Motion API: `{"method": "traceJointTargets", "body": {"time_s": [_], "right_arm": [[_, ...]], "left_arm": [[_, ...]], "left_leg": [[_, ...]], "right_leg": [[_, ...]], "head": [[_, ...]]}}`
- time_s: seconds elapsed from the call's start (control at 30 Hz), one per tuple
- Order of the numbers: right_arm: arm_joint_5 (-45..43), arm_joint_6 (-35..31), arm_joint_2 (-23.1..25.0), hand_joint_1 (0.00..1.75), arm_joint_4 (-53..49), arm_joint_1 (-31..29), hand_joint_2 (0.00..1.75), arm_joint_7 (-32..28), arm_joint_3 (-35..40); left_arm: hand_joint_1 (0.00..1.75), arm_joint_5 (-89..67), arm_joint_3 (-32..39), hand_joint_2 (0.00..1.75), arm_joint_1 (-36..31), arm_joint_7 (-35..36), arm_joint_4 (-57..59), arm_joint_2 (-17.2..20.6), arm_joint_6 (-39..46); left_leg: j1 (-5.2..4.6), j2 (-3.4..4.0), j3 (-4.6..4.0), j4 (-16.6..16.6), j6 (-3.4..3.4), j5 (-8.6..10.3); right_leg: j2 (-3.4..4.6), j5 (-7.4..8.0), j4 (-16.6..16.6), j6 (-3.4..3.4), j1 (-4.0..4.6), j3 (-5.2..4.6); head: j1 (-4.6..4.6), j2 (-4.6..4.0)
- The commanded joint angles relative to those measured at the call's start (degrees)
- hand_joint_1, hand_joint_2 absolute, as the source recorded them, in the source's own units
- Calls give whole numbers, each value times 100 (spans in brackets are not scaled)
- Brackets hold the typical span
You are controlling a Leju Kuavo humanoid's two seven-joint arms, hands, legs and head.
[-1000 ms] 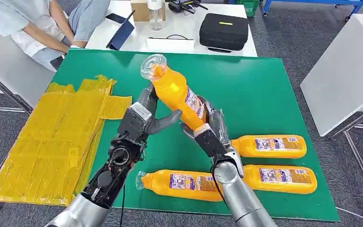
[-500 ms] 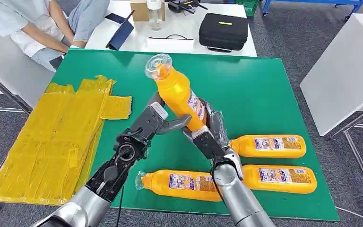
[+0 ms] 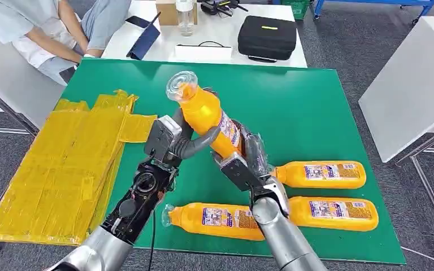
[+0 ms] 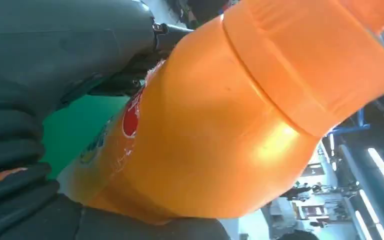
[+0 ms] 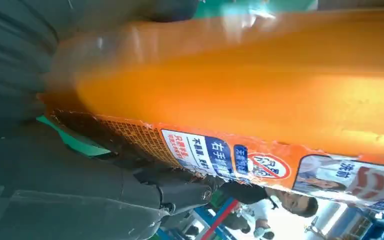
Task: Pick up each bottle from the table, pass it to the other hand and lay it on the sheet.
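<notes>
A yellow sheet [image 3: 62, 169] hangs over the left edge of the green table [image 3: 305, 107]. Just right of it, above the table's middle, the left hand [image 3: 172, 141] wraps its thumb and fingers around the upper body of a tilted orange bottle [image 3: 206, 116], clear cap uppermost. The right hand [image 3: 243, 161] clasps the same bottle's lower, labelled part. Three more bottles [image 3: 322, 174] lie flat, two near the table's near right corner and one by the middle of the near edge.
</notes>
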Motion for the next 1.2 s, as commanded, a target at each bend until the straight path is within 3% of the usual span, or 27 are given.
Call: {"method": "traceJointTargets", "body": {"time_s": [0.03, 0.07, 0.1, 0.2, 0.3, 0.33, 0.37, 0.67, 0.83, 0.93, 0.97, 1.1, 1.17, 1.2], "right_arm": [[57, 38, -121, 175, 150, -75, 175, 76, 160], [76, 50, -124, 171, 145, -63, 175, 82, 145], [101, 57, -121, 175, 144, -51, 175, 88, 123], [154, 64, -120, 175, 119, -14, 175, 86, 54], [169, 17, -122, 175, 30, 47, 175, 64, -18], [164, -13, -120, 155, -3, 62, 175, 45, -38], [132, -163, -110, 0, -89, 107, 175, -61, -107], [83, -203, -116, 0, -176, 132, 175, -93, -148], [118, -269, -235, 0, -902, 412, 175, -46, -139], [208, -221, -335, 0, -1385, 586, 175, 100, -63], [213, -192, -379, 0, -1554, 646, 175, 157, -29], [165, -156, -463, 0, -1846, 660, 175, 204, 85], [156, -147, -469, 0, -1863, 654, 175, 218, 98], [156, -147, -469, 0, -1863, 654, 175, 218, 98]], "left_arm": [[175, 164, 161, 175, -181, -78, 40, -16, -22], [175, 230, 124, 175, -197, -87, 74, -14, -43], [175, 282, 74, 175, -216, -95, 99, 4, -54], [175, 359, -39, 175, -280, -115, 210, 16, -37], [175, 397, -58, 175, -293, -131, 252, 4, -11], [175, 407, -46, 175, -289, -136, 249, 2, -1], [175, 409, -7, 175, -283, -154, 242, -10, 71], [175, 284, 25, 175, -293, -178, 232, 8, 281], [175, -1329, 69, 175, -387, -162, 140, 108, 1937], [175, -2814, 203, 175, -560, 180, 290, 262, 3064], [175, -3850, 224, 175, -707, 577, 489, 336, 3545], [175, -5792, 419, 175, -1073, 1309, 1154, 533, 4024], [175, -5819, 470, 175, -1098, 1274, 1231, 517, 4045], [175, -5819, 470, 175, -1098, 1274, 1231, 517, 4045]], "left_leg": [[5, -5, 30, 4, -11, -16], [4, -7, 19, 0, -8, -8], [11, -10, 64, 20, -20, -41], [4, -6, 13, -1, -7, -5], [5, -13, 23, 0, -9, -10], [8, -15, 38, 7, -14, -21], [6, -13, 26, 1, -10, -12], [7, -8, 52, 16, -18, -33], [4, -8, 22, 4, -11, -14], [7, -7, 38, 13, -16, -27], [4, -6, 30, 6, -13, -19], [2, -3, 17, -1, -9, -8], [7, -3, 56, 16, -21, -33], [2, 2, 24, 0, -10, -11]], "right_leg": [[-11, -16, 3, -13, 7, 30], [-12, -9, -2, -9, 5, 21], [-21, -40, 16, -23, 14, 66], [-11, -5, -3, -7, 5, 15], [-18, -12, -1, -11, 6, 25], [-23, -24, 4, -16, 11, 42], [-19, -14, -1, -11, 8, 29], [-20, -33, 15, -20, 11, 53], [-16, -15, 4, -12, 6, 23], [-18, -27, 13, -17, 10, 38], [-14, -20, 7, -14, 7, 30], [-9, -9, 1, -10, 4, 17], [-14, -33, 17, -23, 11, 54], [-3, -9, 1, -11, 4, 22]], "head": [[0, 0], [2, 0], [2, 0], [0, 0], [2, 0], [2, 0], [2, 0], [2, 0], [0, 0], [2, 0], [2, 0], [2, 0], [4, 0], [0, 0]]}}
